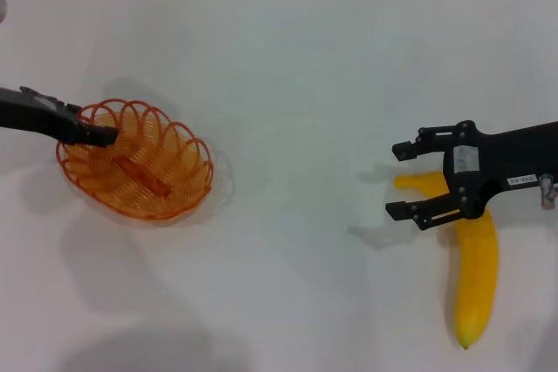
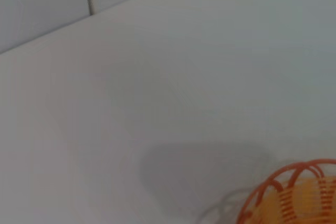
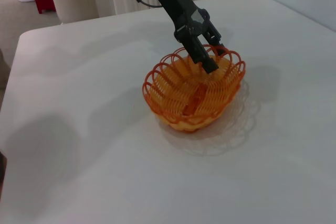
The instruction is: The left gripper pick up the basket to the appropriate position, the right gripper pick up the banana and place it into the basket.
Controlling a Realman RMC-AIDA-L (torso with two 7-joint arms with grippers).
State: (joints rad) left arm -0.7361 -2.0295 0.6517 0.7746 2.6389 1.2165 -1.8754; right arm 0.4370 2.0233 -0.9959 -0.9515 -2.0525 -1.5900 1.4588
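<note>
I see the left tool (image 1: 103, 137) open at the basket (image 1: 166, 182) rim; right tool (image 1: 405, 180) gapes above the banana (image 1: 475, 276): smooth, soft, grip mid-body.

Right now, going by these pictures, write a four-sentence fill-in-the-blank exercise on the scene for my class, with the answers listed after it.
1. The basket is coloured ____.
2. The left end effector is at the basket's ____.
3. The right end effector, fingers ____, hovers over the banana.
4. The banana lies on the ____.

Missing words: orange; rim; open; table
</note>
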